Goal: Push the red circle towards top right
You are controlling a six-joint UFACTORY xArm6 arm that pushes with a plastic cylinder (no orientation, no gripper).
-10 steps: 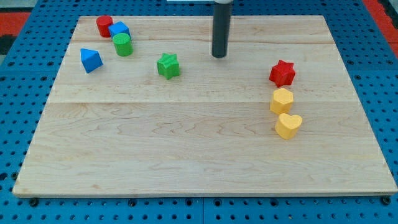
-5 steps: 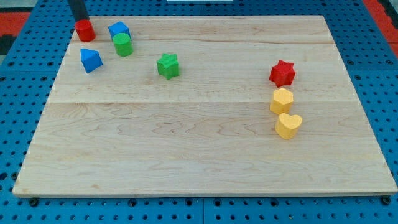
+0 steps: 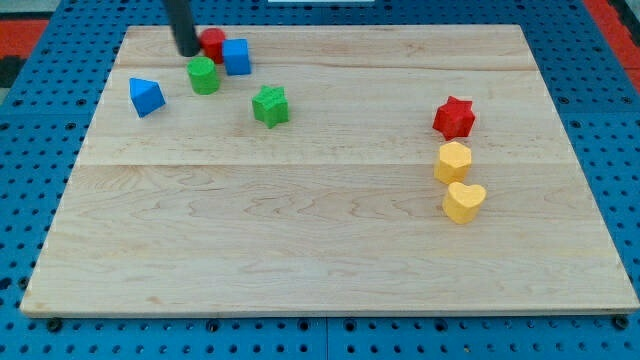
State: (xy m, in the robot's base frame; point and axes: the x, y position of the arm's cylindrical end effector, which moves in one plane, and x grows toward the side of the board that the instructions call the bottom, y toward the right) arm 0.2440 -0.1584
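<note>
The red circle (image 3: 212, 42) sits near the top left of the wooden board (image 3: 330, 230). My tip (image 3: 187, 50) touches its left side. A blue cube (image 3: 236, 56) touches the red circle on its right. A green cylinder (image 3: 203, 75) stands just below my tip. A blue triangular block (image 3: 146, 96) lies further left. A green star (image 3: 269, 105) lies to the lower right of the blue cube.
A red star (image 3: 453, 117) sits at the right, with a yellow hexagon (image 3: 452, 161) and a yellow heart (image 3: 463, 201) below it. Blue pegboard surrounds the board.
My tip went from the top middle to the far top left, then swept right. The red circle moved right with it and shoved the blue cube to the right.
</note>
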